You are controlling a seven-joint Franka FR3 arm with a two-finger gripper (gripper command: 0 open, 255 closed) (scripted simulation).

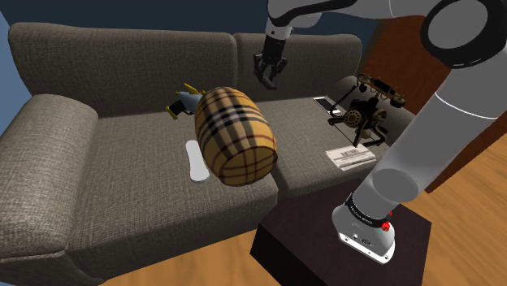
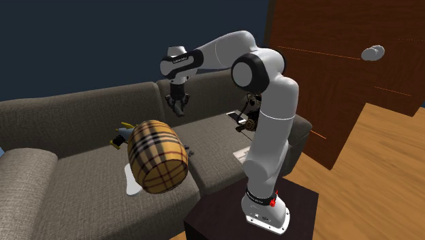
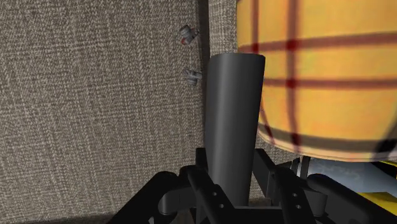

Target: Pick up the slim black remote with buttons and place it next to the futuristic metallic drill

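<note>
Sofa [image 1: 122, 154] | plaid barrel [image 1: 236, 134] partly hides drill [image 1: 182, 102] | fingers [image 3: 205, 181] seemingly clasp remote [image 3: 232, 127]

The sofa [image 1: 122, 138] is grey-brown with a fine woven pattern. The barrel-shaped cushion [image 1: 236, 134] has a tan plaid with dark brown and red lines. The remote [image 3: 234, 114] is dark grey, the gripper [image 1: 269, 80] black, the drill [image 1: 184, 101] yellow and blue-grey.
</note>
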